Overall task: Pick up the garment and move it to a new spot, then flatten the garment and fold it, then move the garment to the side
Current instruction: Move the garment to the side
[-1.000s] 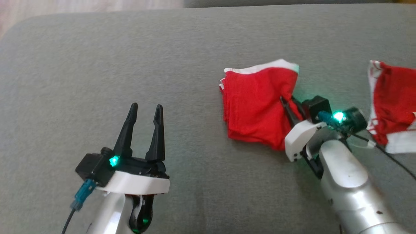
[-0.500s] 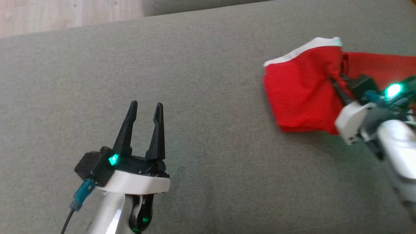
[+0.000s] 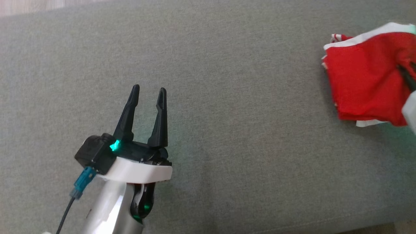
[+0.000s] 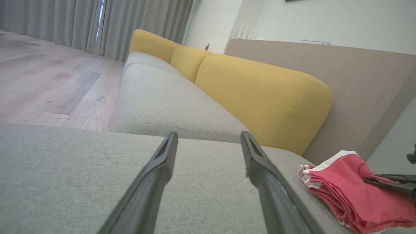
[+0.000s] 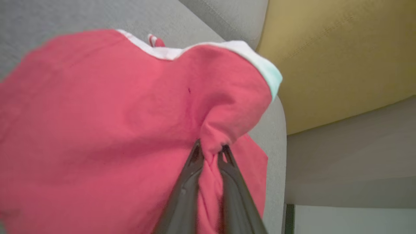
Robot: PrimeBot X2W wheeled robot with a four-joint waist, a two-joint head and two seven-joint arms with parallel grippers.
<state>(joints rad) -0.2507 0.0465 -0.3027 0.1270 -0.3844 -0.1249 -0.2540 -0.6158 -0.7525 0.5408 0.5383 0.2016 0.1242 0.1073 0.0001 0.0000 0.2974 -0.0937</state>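
The grey sofa seat [image 3: 227,97] spreads wide, with a yellow back cushion [image 4: 260,97] behind it. The folded red garment [image 3: 364,81] with white trim lies near the seat's right end, bunched where the right fingers [image 5: 183,195] pinch a fold of it tight. The left fingers [image 3: 128,115] hover spread apart over grey cushion, well apart from it, holding nothing.
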